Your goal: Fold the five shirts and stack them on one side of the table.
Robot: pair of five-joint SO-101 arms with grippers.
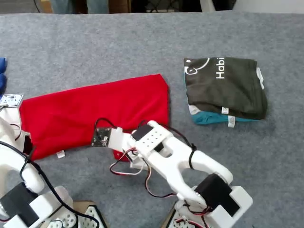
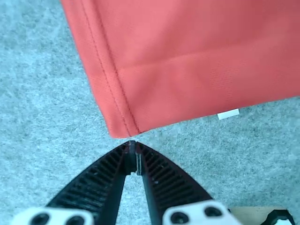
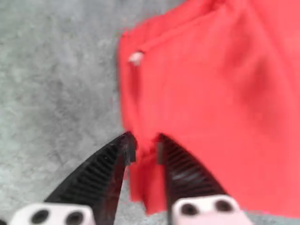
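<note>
Shirts lay in three places on the grey table [image 1: 95,42], with blue cloth just in view at the far left edge. Left of centre was the red shirt [image 1: 95,109], folded into a long band that ran from the near left toward the middle, its right end squared off. To the right, well apart from it, sat the stack [image 1: 223,90]: a dark shirt [image 1: 228,80] with white print on top, a teal shirt [image 1: 209,118] showing under its near edge, and a sliver of pale cloth between the two at the left corner. A white label [image 1: 231,121] stuck out of the stack's near side. The right gripper [image 3: 144,146] was at the red shirt's near edge, near its right end, closing on a fold of the red cloth that bunched up between its fingers. The right arm [image 1: 180,161] stretched from its base at the near side leftward to that spot. The left gripper [image 2: 132,146] was at the shirt's near left corner, its tips pressed together with nothing between them, just beside the hem and over bare table. A small white tag [image 2: 228,114] poked out from the shirt's near edge close by.
</note>
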